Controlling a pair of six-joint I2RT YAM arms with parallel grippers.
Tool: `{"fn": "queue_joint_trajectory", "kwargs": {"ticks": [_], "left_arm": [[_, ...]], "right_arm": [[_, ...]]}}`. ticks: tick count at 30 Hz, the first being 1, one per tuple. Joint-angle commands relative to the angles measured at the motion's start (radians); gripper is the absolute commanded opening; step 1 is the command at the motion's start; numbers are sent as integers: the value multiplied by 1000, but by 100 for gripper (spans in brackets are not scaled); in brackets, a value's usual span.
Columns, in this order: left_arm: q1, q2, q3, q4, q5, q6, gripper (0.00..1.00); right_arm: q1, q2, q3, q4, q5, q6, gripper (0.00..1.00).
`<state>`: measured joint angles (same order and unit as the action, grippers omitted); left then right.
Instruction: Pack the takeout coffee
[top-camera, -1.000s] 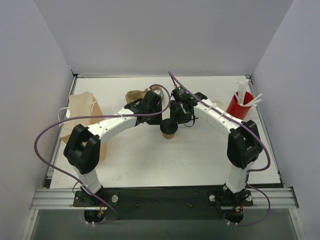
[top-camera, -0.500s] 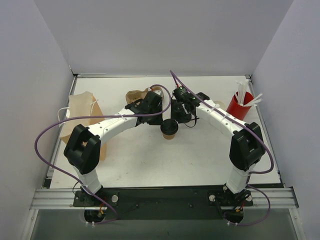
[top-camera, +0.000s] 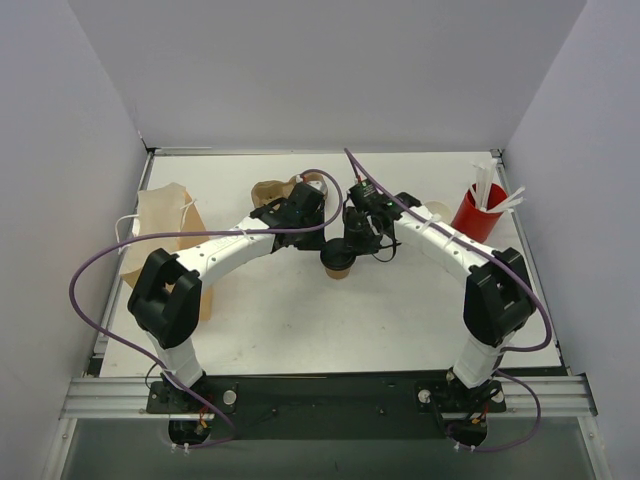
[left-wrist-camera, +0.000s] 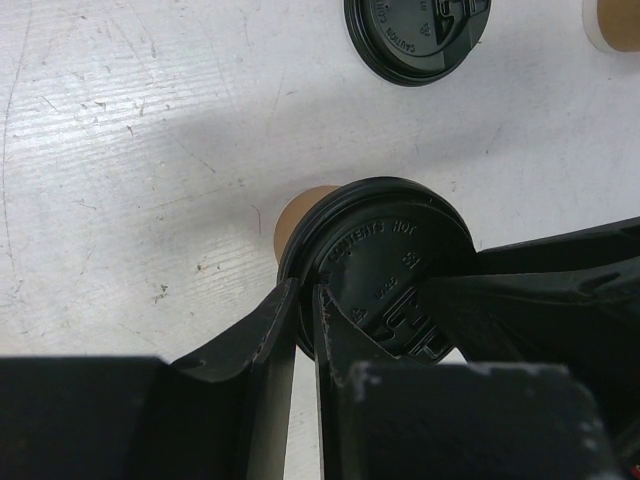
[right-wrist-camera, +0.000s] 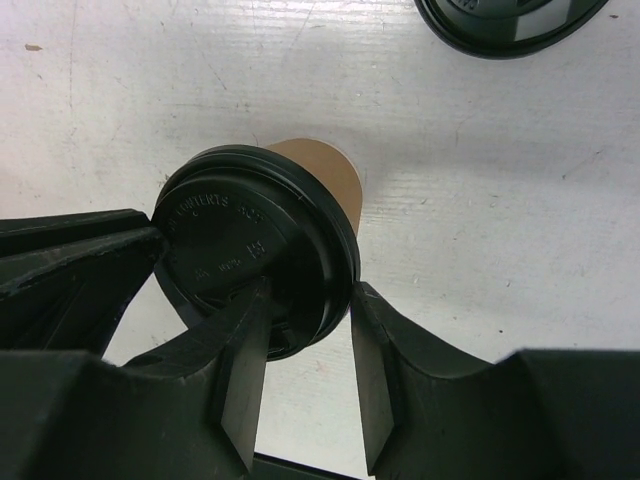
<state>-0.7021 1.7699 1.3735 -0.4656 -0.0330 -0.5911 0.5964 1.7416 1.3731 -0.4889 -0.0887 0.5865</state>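
Overhead: the coffee cup (top-camera: 339, 263) stands lidded mid-counter (top-camera: 300, 320). The left gripper (top-camera: 318, 243) is at its 10 o'clock and the right gripper (top-camera: 356, 243) at its 1 o'clock.

Left wrist: jaws nearly together, pinching the lid rim at 8 o'clock.

Right wrist: jaws apart, straddling the lid's 4 o'clock edge.

Judgement: the lid is being seated. Next comes a release by the right gripper, then by the left.
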Motion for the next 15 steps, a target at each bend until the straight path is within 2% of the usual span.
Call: {"fn": "queue_joint_trajectory", "kwargs": {"ticks": [1,15], "left_arm": [[-7,13,39,19,-13,0,22],[-8,11,45,15,-16,5,21]], "right_arm": [[2,-47,-25,15,-28,36,31],[-20,-65,-32,15,-45,41,31]]}}
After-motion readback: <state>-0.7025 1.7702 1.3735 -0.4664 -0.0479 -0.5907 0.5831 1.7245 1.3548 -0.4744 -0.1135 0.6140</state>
